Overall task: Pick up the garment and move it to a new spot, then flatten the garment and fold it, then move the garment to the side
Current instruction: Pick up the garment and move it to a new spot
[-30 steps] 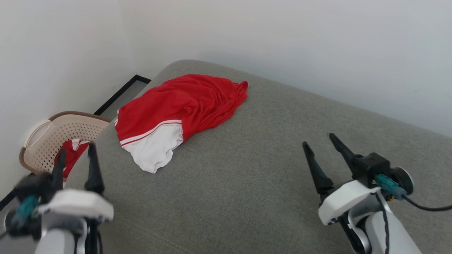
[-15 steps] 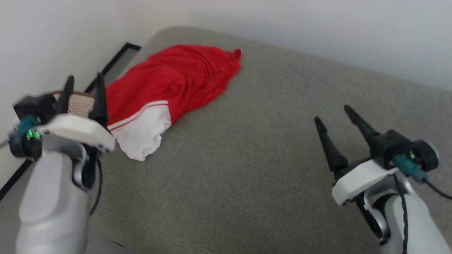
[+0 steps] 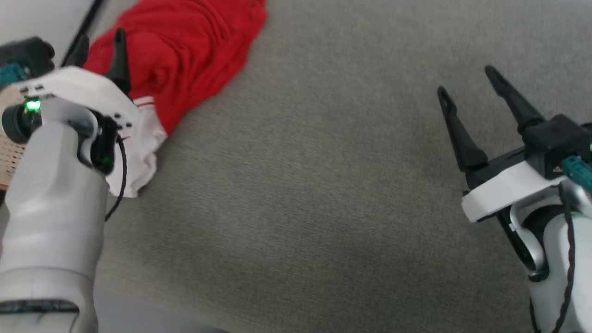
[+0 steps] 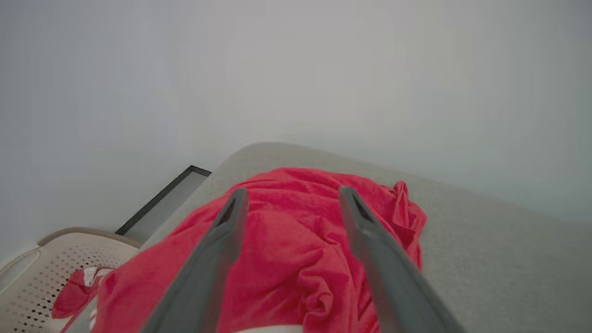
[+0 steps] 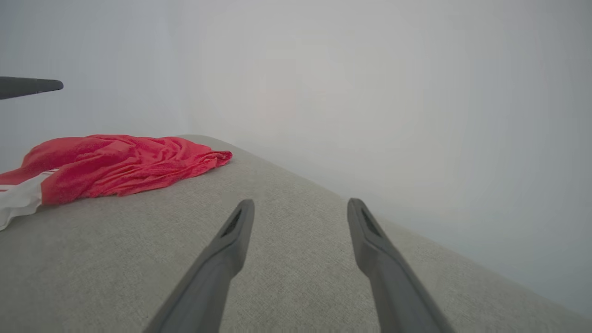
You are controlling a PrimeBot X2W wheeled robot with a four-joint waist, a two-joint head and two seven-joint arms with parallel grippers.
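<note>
Two grippers are at work over the one grey upholstered surface (image 3: 300,185). The right gripper (image 3: 466,79) hangs over its near right part, fingers spread and empty. The left gripper (image 3: 101,36), equally spread, hangs over its far left part, above the single garment (image 3: 185,41), which lies crumpled there and is not yet grasped. One perforated laundry basket (image 4: 27,286) stands off the surface's left edge. By my reading, pickup, flattening, folding and setting aside all remain.
</note>
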